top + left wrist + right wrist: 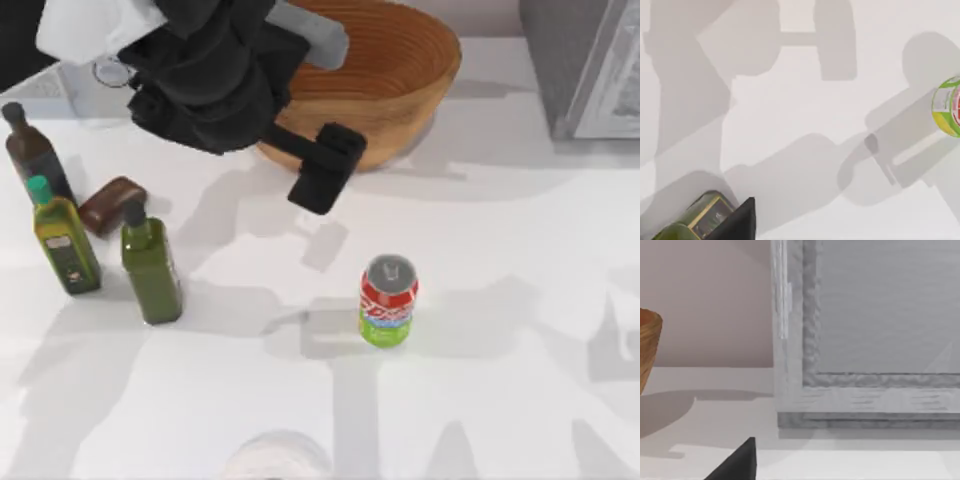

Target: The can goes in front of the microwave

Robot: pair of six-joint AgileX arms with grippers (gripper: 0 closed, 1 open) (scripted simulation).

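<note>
The can (388, 302) stands upright on the white table, right of the middle, with a silver top, a red band and a lime-green base. Its edge also shows in the left wrist view (950, 106). My left gripper (322, 180) hangs above the table, behind and to the left of the can and well apart from it, holding nothing. The microwave (585, 70), a pale grey box, sits at the far right corner. Its lower front (865, 340) faces my right wrist camera, where a dark tip of my right gripper (737, 465) shows.
A woven wooden basket (400, 60) stands at the back, just behind the left gripper. At the left stand a dark bottle (30, 150), a yellow-green bottle (65, 245) and a green bottle (150, 268), with a brown block (112, 204). A white round thing (275, 460) lies at the front edge.
</note>
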